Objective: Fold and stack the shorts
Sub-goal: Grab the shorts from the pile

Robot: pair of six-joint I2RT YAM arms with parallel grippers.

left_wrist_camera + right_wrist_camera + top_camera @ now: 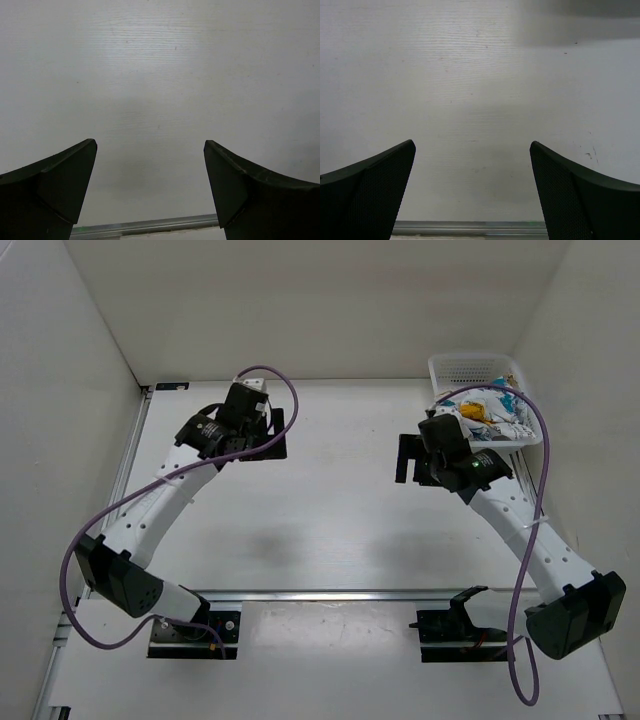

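The shorts (487, 418), white with teal, yellow-orange and black print, lie crumpled in the white mesh basket (470, 366) at the back right. My right gripper (410, 460) hangs over bare table just left of the basket, open and empty; in its wrist view (472, 145) the jaws stand wide apart with only table between them. My left gripper (268, 434) is at the back left over bare table, open and empty, and the left wrist view (150, 145) shows the same wide gap. The shorts show in neither wrist view.
White walls enclose the table on the left, back and right. A metal rail (330, 592) runs across near the arm bases. Purple cables (530, 540) loop off both arms. The basket stands against the right wall.
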